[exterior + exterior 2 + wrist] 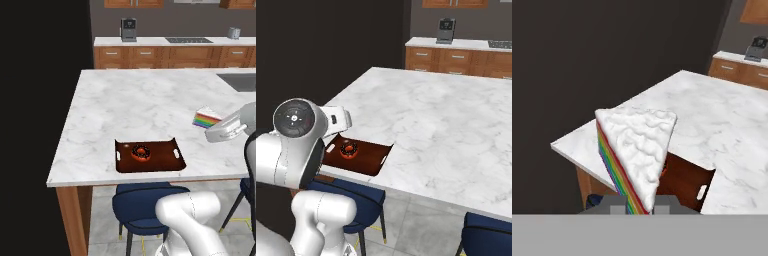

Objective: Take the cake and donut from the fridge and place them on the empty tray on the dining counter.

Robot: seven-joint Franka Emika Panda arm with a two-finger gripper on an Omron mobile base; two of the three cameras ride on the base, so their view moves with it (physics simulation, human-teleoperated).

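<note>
The rainbow-layered cake (pixel 637 150) with white icing is clamped between my gripper (pixel 639 206) fingers, its wedge filling the hand view. In the left base view the cake (pixel 206 118) hangs above the right side of the dining counter (pixel 150 95), with the gripper (pixel 214 125) shut on it, to the right of the tray. The dark reddish-brown tray (pixel 167 162) sits near the counter's front edge with the donut (pixel 141 152) lying in its left half. The tray (pixel 366 160) and donut (pixel 348 149) also show past my arm. The fridge is out of view.
Blue stools (pixel 147 202) (pixel 488 232) stand under the counter's front edge. A sink (pixel 241 81) is cut into the far right of the slab. Behind runs a wooden-drawer counter with a coffee machine (pixel 128 30) and toaster (pixel 233 33). Dark space lies to the left.
</note>
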